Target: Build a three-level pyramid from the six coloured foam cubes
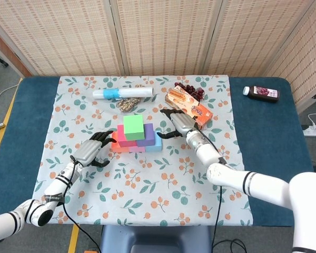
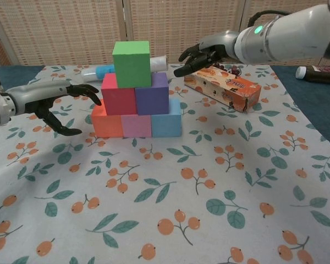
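Note:
A foam pyramid stands mid-table. Its bottom row is an orange cube, a pink cube and a light blue cube. On them sit a crimson cube and a purple cube. A green cube tops the stack. My left hand hovers just left of the orange cube, fingers spread, holding nothing. My right hand hangs open to the right of the stack, above the snack box, clear of the cubes.
An orange snack box lies right of the stack, with dark grapes behind it. A rolled white and blue packet and a patterned item lie at the back. A dark bottle rests far right on the blue table.

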`<state>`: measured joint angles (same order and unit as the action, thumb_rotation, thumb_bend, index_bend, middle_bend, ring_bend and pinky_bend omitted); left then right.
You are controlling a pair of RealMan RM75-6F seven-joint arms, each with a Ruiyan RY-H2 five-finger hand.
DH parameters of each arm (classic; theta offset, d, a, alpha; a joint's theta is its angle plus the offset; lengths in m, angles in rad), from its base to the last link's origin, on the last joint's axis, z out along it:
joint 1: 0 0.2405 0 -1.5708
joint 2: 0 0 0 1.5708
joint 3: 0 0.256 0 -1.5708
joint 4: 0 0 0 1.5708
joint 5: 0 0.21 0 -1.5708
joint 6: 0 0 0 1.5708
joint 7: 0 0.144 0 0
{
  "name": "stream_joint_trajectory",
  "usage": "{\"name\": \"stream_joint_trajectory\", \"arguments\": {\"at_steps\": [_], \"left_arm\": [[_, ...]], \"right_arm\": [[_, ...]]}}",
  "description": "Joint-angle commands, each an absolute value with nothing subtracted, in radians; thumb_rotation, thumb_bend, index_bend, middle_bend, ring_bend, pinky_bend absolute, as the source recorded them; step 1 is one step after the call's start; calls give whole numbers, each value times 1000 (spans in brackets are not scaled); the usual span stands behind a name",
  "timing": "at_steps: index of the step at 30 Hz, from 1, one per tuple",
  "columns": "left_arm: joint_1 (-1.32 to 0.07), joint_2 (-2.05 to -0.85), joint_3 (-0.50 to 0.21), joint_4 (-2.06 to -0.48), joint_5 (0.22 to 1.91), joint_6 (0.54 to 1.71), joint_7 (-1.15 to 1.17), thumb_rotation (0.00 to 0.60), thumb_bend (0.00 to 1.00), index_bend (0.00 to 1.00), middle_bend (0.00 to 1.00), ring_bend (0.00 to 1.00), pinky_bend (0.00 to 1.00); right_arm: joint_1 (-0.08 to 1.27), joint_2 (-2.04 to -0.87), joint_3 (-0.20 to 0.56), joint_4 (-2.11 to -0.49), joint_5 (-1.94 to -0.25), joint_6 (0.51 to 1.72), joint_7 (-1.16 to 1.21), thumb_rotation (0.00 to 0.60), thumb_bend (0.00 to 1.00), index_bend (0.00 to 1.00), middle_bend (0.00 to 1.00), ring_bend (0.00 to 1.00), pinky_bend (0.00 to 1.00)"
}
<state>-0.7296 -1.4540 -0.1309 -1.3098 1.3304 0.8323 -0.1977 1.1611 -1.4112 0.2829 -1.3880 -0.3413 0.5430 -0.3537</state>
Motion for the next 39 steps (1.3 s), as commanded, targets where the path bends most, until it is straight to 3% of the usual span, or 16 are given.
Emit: {"name": "stream_joint_trajectory", "arguments": {"at_steps": [1, 12, 39], "left_arm": [[-730, -1455, -131, -1311, 1331, 833, -196, 600, 295, 216, 0, 0, 0], [-732, -1459, -128, -1323, 1322, 835, -174, 600, 294, 217, 0, 0, 0], [-749, -1461, -144, -1286, 1299, 824, -161, 600, 296, 219, 0, 0, 0]], "right_arm": [[1192, -1362, 241, -1435, -286, 506, -365, 273, 0, 106, 13, 0, 0], [1262, -1314, 138, -1474, -250, 449, -292, 253, 0, 161, 0, 0, 0], [1267, -1410, 133, -1408, -409, 495, -126, 253, 0, 122, 0, 0, 0]]}}
